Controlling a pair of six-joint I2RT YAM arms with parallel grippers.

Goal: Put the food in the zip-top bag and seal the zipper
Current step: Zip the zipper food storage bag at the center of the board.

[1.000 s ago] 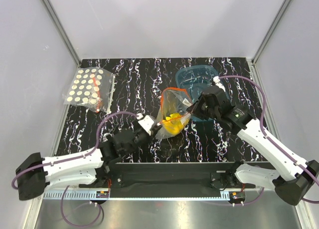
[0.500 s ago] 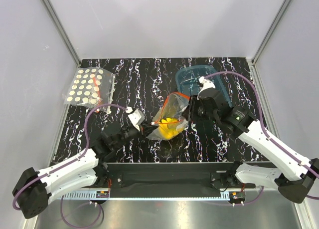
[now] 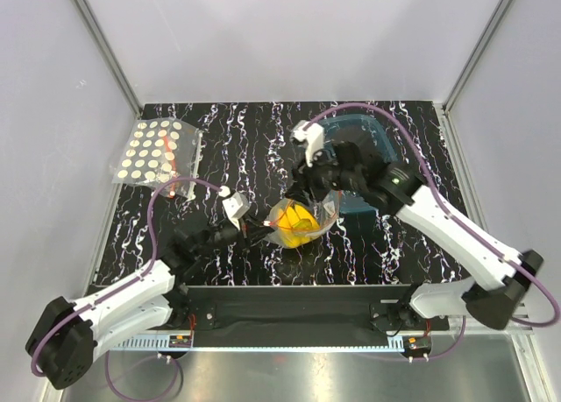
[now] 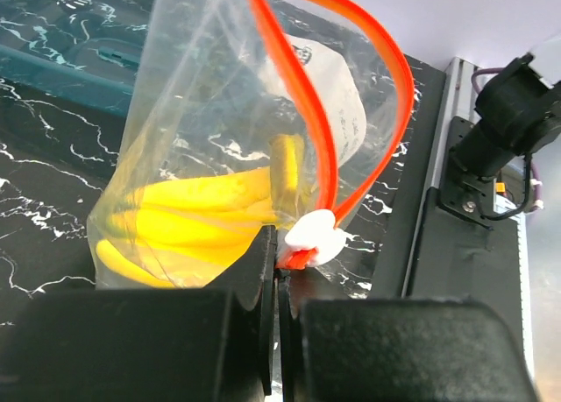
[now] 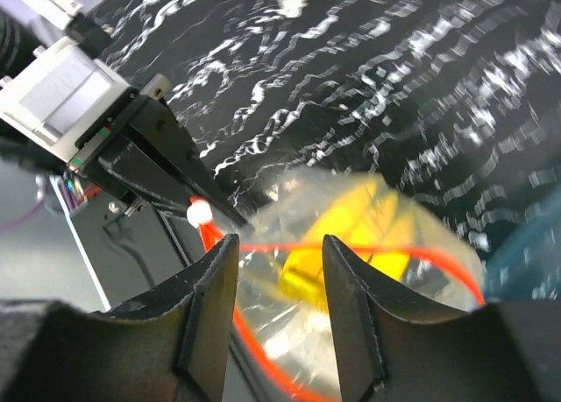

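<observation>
Left gripper (image 4: 276, 255): jaws pressed together, pinching the zipper (image 4: 326, 157) at its end, right by the white slider (image 4: 311, 234). The zip-top bag (image 4: 193, 113) stands up from that pinch with its mouth open, the two red-orange strips bowed apart in a loop. The bananas (image 4: 193, 222) are inside, low in the bag, lying on their side against the clear plastic. In the top view the bag sits mid-counter (image 3: 237, 139), between the two arms, with the left gripper at its left edge and the right gripper (image 3: 302, 190) above its far side. Right wrist view is motion-blurred: right jaws spread, one zipper strip crossing the gap between the fingers (image 5: 206, 306). Cannot tell if either finger touches the strip. That view also shows the left gripper's black fingers coming in from the upper left to the slider. The blue tray (image 4: 61, 67) is behind the bag on the right half of the counter, mostly covered by the right arm in the top view. A second clear bag with rows of pale discs (image 3: 156, 157) lies flat at the far left corner, well apart from everything else.
</observation>
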